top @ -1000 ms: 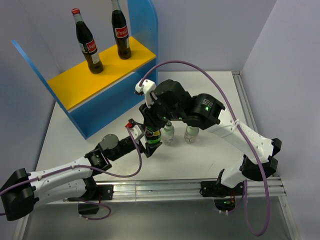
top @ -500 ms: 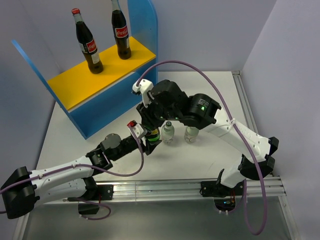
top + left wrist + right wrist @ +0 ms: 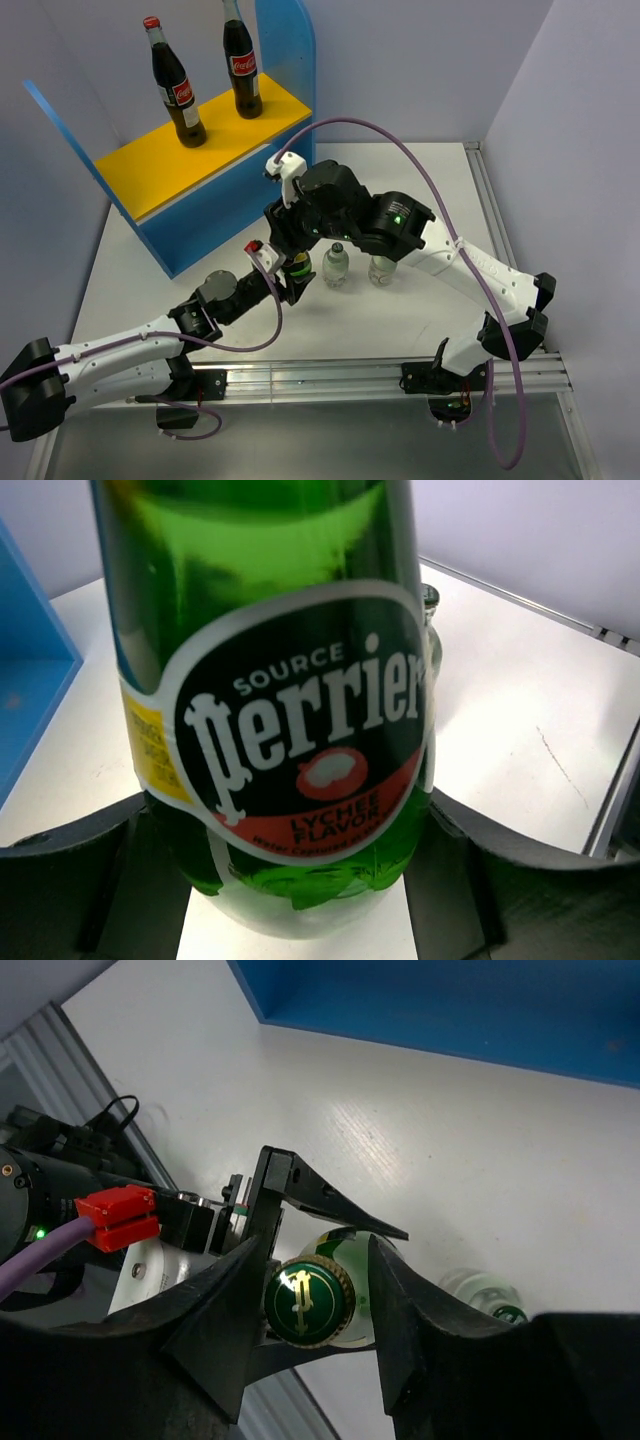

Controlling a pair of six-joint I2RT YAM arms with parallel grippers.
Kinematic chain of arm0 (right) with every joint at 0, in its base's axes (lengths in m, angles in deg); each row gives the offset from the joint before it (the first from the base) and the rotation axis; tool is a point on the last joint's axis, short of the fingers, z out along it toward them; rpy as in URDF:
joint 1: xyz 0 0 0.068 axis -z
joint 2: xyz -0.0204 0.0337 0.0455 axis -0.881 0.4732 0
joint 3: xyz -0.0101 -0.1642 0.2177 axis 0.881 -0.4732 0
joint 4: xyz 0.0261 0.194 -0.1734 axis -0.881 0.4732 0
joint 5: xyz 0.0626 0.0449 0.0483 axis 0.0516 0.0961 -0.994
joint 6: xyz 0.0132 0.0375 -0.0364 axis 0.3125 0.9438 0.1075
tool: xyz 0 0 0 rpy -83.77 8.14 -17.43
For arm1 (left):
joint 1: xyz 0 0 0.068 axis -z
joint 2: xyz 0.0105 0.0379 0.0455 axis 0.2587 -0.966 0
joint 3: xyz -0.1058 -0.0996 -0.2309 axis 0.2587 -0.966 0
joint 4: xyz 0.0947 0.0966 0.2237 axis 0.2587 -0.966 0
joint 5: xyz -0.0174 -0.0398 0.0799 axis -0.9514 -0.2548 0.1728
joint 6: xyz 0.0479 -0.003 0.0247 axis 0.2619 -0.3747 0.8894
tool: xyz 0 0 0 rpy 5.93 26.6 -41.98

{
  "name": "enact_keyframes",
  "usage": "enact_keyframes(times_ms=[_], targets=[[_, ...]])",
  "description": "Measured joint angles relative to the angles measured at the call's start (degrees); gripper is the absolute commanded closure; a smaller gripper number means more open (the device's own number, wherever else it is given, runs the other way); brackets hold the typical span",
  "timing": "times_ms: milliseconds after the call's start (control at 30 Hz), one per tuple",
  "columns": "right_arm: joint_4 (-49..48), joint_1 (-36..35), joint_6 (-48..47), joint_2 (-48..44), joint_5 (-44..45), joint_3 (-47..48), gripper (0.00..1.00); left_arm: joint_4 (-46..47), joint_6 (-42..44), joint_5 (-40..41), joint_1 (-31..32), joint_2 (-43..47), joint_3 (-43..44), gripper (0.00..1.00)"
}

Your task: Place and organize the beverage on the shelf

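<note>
Worry here: left gripper [image 3: 285, 815] clamps the green bottle [image 3: 270, 630] well above the table [image 3: 430, 190] near the shelf [image 3: 200, 150] while right gripper [image 3: 315, 1260] straddles its cap, maybe loosely, so we'd tip it if those fingers snag.

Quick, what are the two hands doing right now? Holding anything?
Left hand: closed on the body of the green bottle.
Right hand: slightly open, fingers either side of its cap, not gripping.

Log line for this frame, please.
left end effector: shut on green glass Perrier bottle | right end effector: open astride its green-gold cap | blue-yellow shelf: two dark cola bottles
</note>
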Motion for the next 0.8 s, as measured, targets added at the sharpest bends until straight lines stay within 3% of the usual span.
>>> enact_keyframes(times_ms=[167,367,433,533,633,800], targets=[[-1.88,0.02,2.73,-0.9,1.86,-1.6,0.4,0.04,-0.07,1.46,0.0,1.01,-0.61,1.0],[-5.7,-0.5,5.62,-2.6,2.89,-2.58,0.48,-2.32,-0.13,2.49,-0.07,1.36,-1.38,1.0],[-7.13,-0.5,6.19,-3.76,3.02,-3.41,0.53,-3.58,-0.11,2.91,-0.07,1.36,-1.38,1.0],[-8.15,-0.5,6.34,-5.49,4.68,-4.09,0.71,-4.83,-0.13,3.56,-0.07,1.36,-1.38,1.0],[-9.05,-0.48,5.84,-6.82,8.79,-5.16,0.8,-5.16,-0.22,3.56,-0.07,1.46,-1.38,1.0],[-9.81,-0.48,3.96,-7.19,15.43,-8.9,0.83,-5.49,-0.26,3.52,-0.07,2.49,-1.38,1.0]])
